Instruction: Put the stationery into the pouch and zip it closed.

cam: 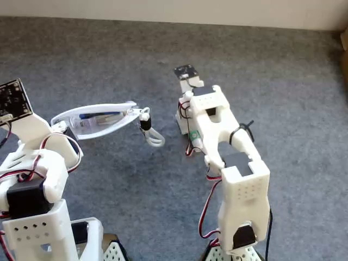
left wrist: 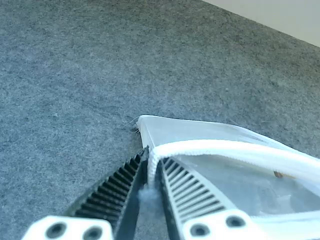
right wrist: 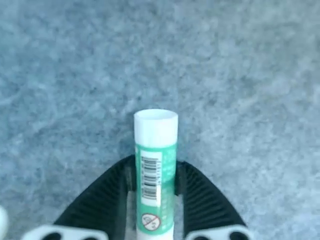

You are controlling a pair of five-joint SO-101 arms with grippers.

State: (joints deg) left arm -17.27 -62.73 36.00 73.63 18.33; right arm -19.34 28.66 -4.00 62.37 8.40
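- Left tool (left wrist: 148, 156) is pinched shut on 1 end of the clear pouch (cam: 100, 119), which sticks out toward the other arm above the grey bench (cam: 283, 76).
- Right tool (right wrist: 155, 167) grips a green-and-white glue stick (right wrist: 155, 131), near the pouch's far end but apart from it.

High view: fixed, above and behind the arms (cam: 234, 179), facing down and forward over the grey table (cam: 109, 49), wide enough to frame both. Left wrist view: just behind the left gripper (left wrist: 149, 157), looking out along its jaws, tight on the pouch (left wrist: 210, 145) edge. Right wrist view: same mount on right gripper (right wrist: 156, 167), aimed steeply down, tight on glue stick (right wrist: 155, 150). Overlap with high view: pouch (cam: 100, 120), table.
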